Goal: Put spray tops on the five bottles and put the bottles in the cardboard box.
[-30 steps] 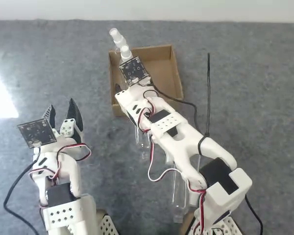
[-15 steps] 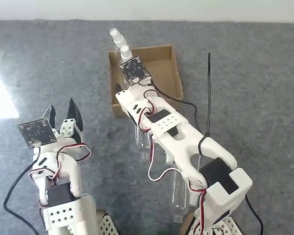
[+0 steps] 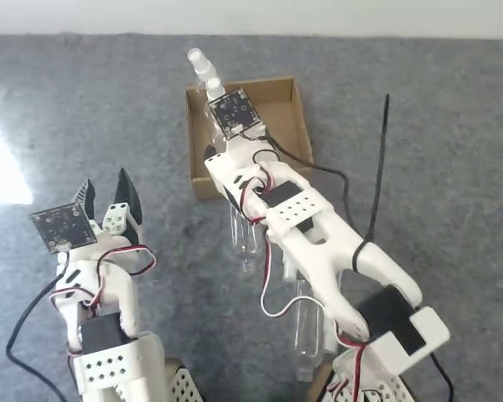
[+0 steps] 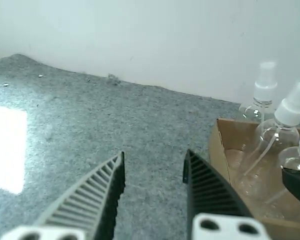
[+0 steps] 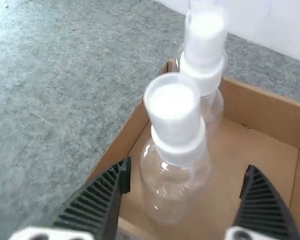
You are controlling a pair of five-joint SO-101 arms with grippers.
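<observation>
The right gripper [image 5: 185, 177] hung open over the cardboard box [image 5: 262, 107]. Its jaws stood on either side of an upright bottle [image 5: 174, 170] with a white spray top [image 5: 172, 107], and neither jaw touched it. One jaw was just beside the box's side wall, while the other had bare cardboard floor under it. A second bottle [image 5: 205, 70], also capped, stood just behind the first, at the box's upper-left corner in the high view.

In the high view the right arm [image 3: 318, 234] ran from the lower right up to the box and covered its left part. The right half of the box lay bare. Under the arm two clear bottles [image 3: 245, 247] [image 3: 306, 335] lay on the grey table [image 3: 453, 126], partly hidden, so their necks could not be made out. A thin black strap [image 3: 384, 142] stood up from the arm on its right side.

The left gripper [image 3: 107, 199] sat at the lower left, jaws apart and holding nothing, well apart from the box. Open grey surface lay ahead of it up to the white wall [image 3: 251, 17], with a bright patch [image 3: 0, 167] at the left edge.
</observation>
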